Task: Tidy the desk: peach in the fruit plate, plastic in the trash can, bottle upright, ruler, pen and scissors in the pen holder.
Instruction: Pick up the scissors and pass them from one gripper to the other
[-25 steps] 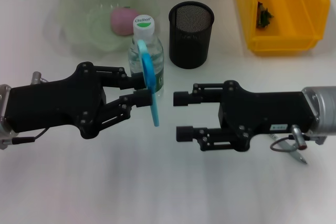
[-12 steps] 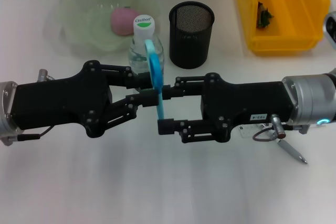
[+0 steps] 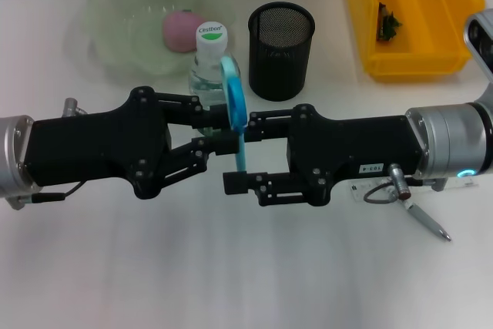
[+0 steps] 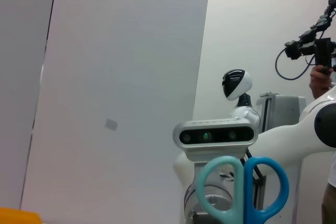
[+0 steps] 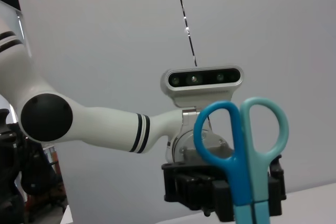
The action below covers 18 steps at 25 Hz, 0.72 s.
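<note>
My left gripper (image 3: pixel 225 130) is shut on the blue scissors (image 3: pixel 235 105) and holds them on edge above the table, handles up. The handle loops show in the left wrist view (image 4: pixel 244 187) and in the right wrist view (image 5: pixel 241 135). My right gripper (image 3: pixel 245 150) is open, with one finger on each side of the scissors' blades, facing the left gripper. The black mesh pen holder (image 3: pixel 281 50) stands just behind. The bottle (image 3: pixel 209 63) stands upright. The peach (image 3: pixel 181 30) lies in the green fruit plate (image 3: pixel 115 13). A pen (image 3: pixel 427 223) lies under my right arm.
The yellow bin (image 3: pixel 412 44) at the back right holds a green scrap (image 3: pixel 387 22). A clear flat strip (image 3: pixel 358 190), perhaps the ruler, shows partly beneath my right arm. The front of the white table is bare.
My right gripper has moved left until its open fingers straddle the scissors. My left gripper has shifted the scissors slightly right and still holds them.
</note>
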Motion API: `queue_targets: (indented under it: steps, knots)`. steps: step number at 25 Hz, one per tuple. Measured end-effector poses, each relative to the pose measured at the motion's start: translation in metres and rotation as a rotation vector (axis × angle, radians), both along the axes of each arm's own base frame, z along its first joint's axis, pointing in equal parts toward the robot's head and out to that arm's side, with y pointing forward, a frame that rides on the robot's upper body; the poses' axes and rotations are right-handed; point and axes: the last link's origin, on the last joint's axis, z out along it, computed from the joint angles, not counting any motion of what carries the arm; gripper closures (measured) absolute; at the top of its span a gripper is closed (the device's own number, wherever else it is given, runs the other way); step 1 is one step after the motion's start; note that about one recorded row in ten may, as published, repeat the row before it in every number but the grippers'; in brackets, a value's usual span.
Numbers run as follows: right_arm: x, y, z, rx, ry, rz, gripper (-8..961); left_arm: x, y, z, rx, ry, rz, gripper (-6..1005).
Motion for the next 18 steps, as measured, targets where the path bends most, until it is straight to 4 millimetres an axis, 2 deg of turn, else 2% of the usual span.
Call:
queue_targets:
  steps: [5, 18]
  knots:
    - [-0.0014, 0.0014, 0.0008, 0.007, 0.009, -0.003, 315, 0.0001, 0.001, -0.0008, 0.001, 0.006, 0.001, 753]
    - [-0.0024, 0.0022, -0.0011, 0.008, -0.003, 0.004, 708, 0.0003, 0.0037, -0.0007, 0.008, 0.014, 0.004, 753]
